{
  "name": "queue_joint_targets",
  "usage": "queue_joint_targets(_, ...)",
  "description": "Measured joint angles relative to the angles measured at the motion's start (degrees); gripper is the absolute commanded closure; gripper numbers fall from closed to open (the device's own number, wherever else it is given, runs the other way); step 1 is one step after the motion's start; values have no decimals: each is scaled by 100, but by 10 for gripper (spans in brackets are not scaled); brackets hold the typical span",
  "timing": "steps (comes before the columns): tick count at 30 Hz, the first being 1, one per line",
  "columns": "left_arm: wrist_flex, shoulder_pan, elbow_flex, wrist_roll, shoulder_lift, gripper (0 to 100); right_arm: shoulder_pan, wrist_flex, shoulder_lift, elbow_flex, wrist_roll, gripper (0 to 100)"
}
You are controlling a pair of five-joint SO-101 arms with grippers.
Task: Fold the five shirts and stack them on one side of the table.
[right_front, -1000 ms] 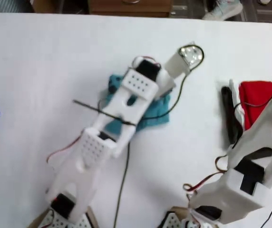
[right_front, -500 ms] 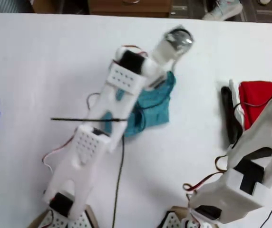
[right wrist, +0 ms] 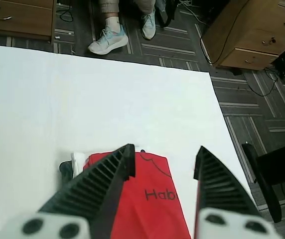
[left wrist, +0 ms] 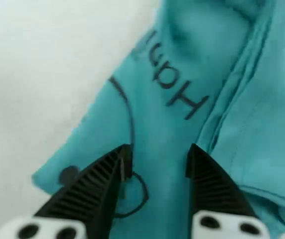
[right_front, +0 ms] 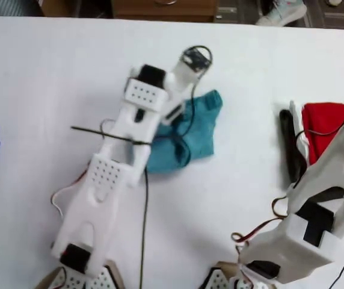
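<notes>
Left claw [left wrist: 157,154] hangs spread just over the crumpled teal fabric shirt [left wrist: 197,69], which lies near the middle of the white table [right_front: 39,72]. Light and limp, it will likely sag when lifted, so a pinch at a hem corner seems best. Over the last second the arm swung toward the table's left edge, uncovering more cloth.

Teal shirt [left wrist: 222,59]: I see dark printed lettering.
Red shirt [right wrist: 157,174]: I see dark lettering, partly hidden.
</notes>
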Motion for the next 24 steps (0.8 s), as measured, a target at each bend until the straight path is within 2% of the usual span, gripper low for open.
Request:
queue_joint_targets(13,132,932,26,0,-35,797,0,-158,0,0,0,793)
queue_joint_targets(24,123,862,44,-18,-334,797,0,-246,0,0,0,793)
